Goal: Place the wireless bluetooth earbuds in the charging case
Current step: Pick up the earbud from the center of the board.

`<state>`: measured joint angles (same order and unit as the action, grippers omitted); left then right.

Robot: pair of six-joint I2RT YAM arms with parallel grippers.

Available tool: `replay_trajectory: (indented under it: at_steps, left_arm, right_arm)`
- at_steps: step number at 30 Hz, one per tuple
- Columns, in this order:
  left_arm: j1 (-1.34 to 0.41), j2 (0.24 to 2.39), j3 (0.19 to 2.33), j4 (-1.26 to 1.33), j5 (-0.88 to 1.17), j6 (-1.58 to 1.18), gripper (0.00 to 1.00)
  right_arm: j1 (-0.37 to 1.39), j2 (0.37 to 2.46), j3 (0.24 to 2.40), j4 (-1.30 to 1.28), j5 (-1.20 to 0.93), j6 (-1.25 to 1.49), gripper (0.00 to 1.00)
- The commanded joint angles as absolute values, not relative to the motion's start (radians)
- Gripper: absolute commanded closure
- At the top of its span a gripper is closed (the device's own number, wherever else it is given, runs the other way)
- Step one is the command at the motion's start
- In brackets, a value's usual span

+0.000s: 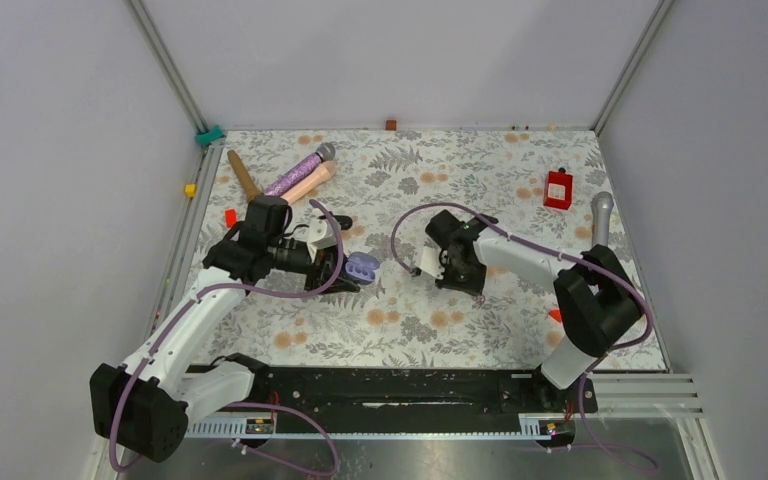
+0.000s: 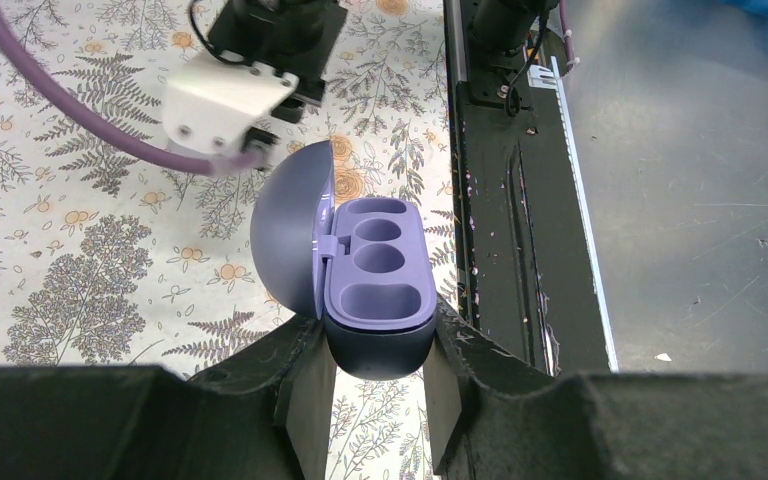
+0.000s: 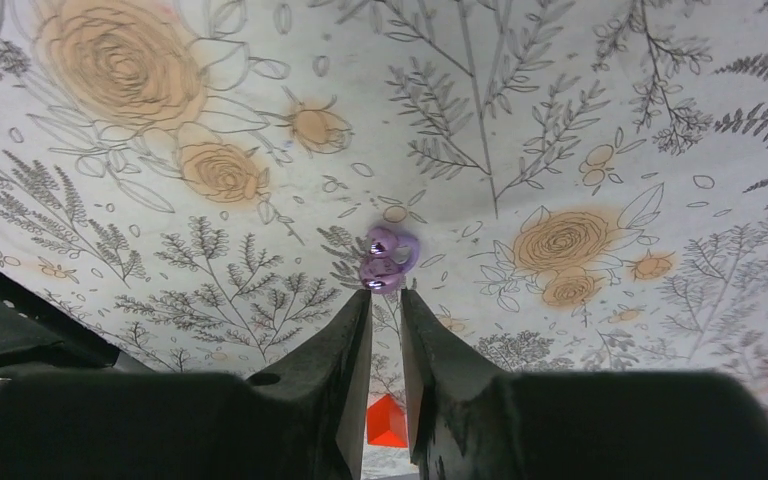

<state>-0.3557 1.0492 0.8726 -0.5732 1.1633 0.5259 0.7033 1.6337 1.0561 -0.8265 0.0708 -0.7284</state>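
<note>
**Left arm.** Your left gripper (image 2: 378,390) was pinching the lower shell of the charging case (image 2: 380,300). The lid (image 2: 290,235) stood open and every recess was empty.

**Right arm.** To the right of the case and well apart from it, your right gripper (image 3: 387,300) held nothing; 1 purple earbud (image 3: 388,256) lay just beyond its part-open fingertips, on the floral table (image 3: 560,100).

**Progress, as judged.** 0 earbuds were seated. This 1 had yet to be carried to the case and pressed in. No other earbud was visible.

Two robot arms (image 1: 185,325) (image 1: 535,258), one floral table (image 1: 460,160), one open purple charging case (image 2: 380,290), one purple earbud (image 3: 388,258), three microphones (image 1: 300,172) (image 1: 312,183) (image 1: 601,215), one brown stick (image 1: 243,175) and one red box (image 1: 558,188).
</note>
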Motion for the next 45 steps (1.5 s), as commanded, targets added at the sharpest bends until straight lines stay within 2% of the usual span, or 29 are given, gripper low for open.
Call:
replay_trajectory:
  at_steps: [1, 11, 28, 45]
  left_arm:
    - [-0.350, 1.042, 0.874, -0.534, 1.192, 0.534, 1.00]
    - [-0.346, 1.046, 0.874, -0.534, 1.189, 0.534, 1.00]
    - [-0.342, 1.054, 0.874, -0.533, 1.188, 0.532, 1.00]
    - [-0.342, 1.057, 0.875, -0.534, 1.190, 0.532, 1.00]
  right_arm:
    - [0.602, 1.684, 1.140, -0.895, -0.070, -0.732, 0.75]
    - [0.500, 1.771, 1.199, -0.945, -0.147, -0.810, 0.67]
    - [0.466, 1.836, 1.219, -0.967, -0.143, -0.823, 0.68]
    - [0.468, 1.830, 1.204, -0.989, -0.156, -0.776, 0.63]
